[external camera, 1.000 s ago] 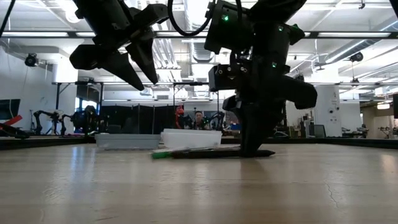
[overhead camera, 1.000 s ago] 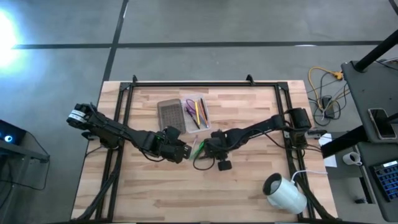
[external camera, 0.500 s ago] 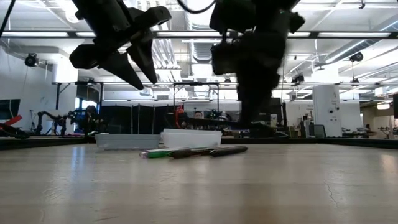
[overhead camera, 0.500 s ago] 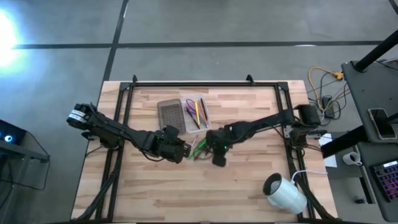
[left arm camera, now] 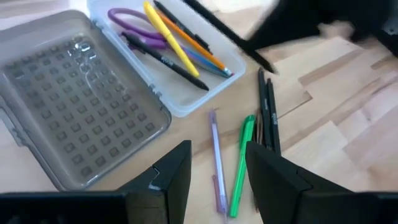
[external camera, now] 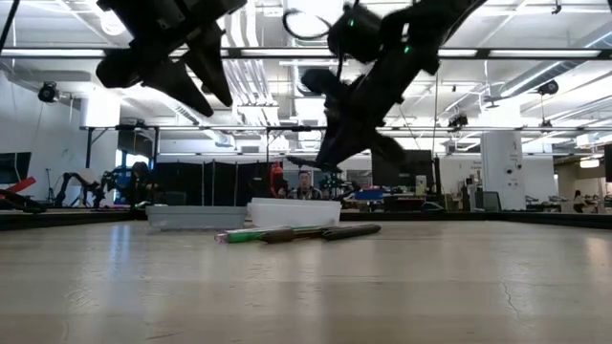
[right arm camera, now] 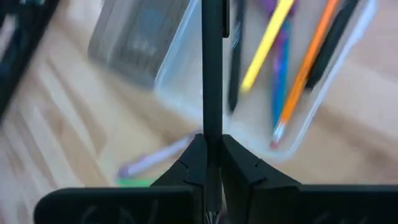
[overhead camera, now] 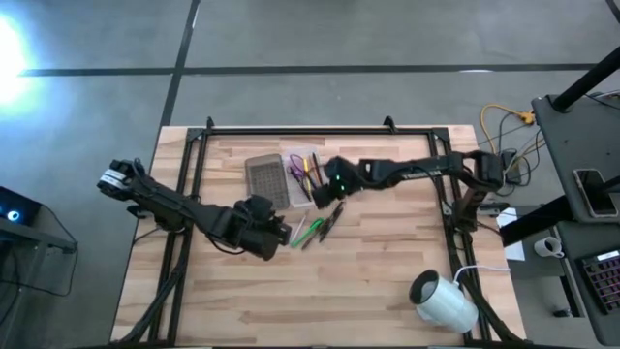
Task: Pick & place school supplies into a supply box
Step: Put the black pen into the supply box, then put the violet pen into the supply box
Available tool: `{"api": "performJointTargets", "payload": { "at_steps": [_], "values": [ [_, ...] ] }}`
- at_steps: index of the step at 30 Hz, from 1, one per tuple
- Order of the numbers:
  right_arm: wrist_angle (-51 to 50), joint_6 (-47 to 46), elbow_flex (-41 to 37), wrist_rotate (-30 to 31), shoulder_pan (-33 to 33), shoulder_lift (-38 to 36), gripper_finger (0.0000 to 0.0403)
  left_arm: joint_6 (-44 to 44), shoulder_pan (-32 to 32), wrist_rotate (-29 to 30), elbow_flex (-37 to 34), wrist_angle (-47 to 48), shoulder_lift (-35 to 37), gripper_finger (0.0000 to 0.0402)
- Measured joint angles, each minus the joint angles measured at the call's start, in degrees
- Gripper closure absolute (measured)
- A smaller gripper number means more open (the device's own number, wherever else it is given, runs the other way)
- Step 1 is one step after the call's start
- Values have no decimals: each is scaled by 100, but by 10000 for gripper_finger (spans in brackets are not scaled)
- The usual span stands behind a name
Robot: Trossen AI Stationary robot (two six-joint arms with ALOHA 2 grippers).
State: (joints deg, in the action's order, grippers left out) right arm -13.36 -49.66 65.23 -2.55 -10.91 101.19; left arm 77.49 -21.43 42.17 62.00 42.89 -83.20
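Observation:
The clear supply box tray (overhead camera: pixel 303 174) lies near the table's far edge and holds yellow, orange and dark pens plus purple scissors (left arm camera: pixel 127 18). Its grey lid (overhead camera: pixel 264 179) lies beside it on the left. My right gripper (overhead camera: pixel 323 191) hovers over the tray's near end, shut on a dark pen (right arm camera: pixel 211 62). My left gripper (overhead camera: pixel 276 233) hangs open above the table (overhead camera: pixel 232 310), just left of the loose pens. These are a green pen (left arm camera: pixel 241 163), a lavender pen (left arm camera: pixel 215 155) and dark pens (left arm camera: pixel 267 118), all flat on the wood. My right gripper pinches the dark pen between its two fingers (right arm camera: pixel 193 158). The pen runs straight out ahead of the fingertips, along them. It is lifted clear of the table, and its free part (right arm camera: pixel 211 37) hangs above the tray's rim and the pens inside.
A white roll (overhead camera: pixel 444 301) lies at the table's near right corner. A black frame rail (overhead camera: pixel 300 129) runs around the table. The near half of the tabletop is bare wood. A person (external camera: pixel 304 182) shows far behind the table in the low view.
My right gripper has risen from the loose pens with a dark pen, moved toward the far edge and tipped, and now stands over the tray's near end. The remaining pens on the table have shifted slightly. My left gripper has risen a little.

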Motion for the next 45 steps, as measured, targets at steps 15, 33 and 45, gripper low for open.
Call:
{"api": "performJointTargets", "payload": {
  "at_steps": [15, 33, 45],
  "values": [
    [225, -521, 107, 304, -321, 201, 289, -67, -15, 28, 0, -28, -2, 265],
    [-1070, 1603, 107, 243, 185, 3, 262, -61, -12, -40, -237, -255, -4, 265],
    [-2422, 1637, 57, 661, 405, -488, 250, -61, 718, -1060, -1077, -1851, -11, 265]
  ]
}}
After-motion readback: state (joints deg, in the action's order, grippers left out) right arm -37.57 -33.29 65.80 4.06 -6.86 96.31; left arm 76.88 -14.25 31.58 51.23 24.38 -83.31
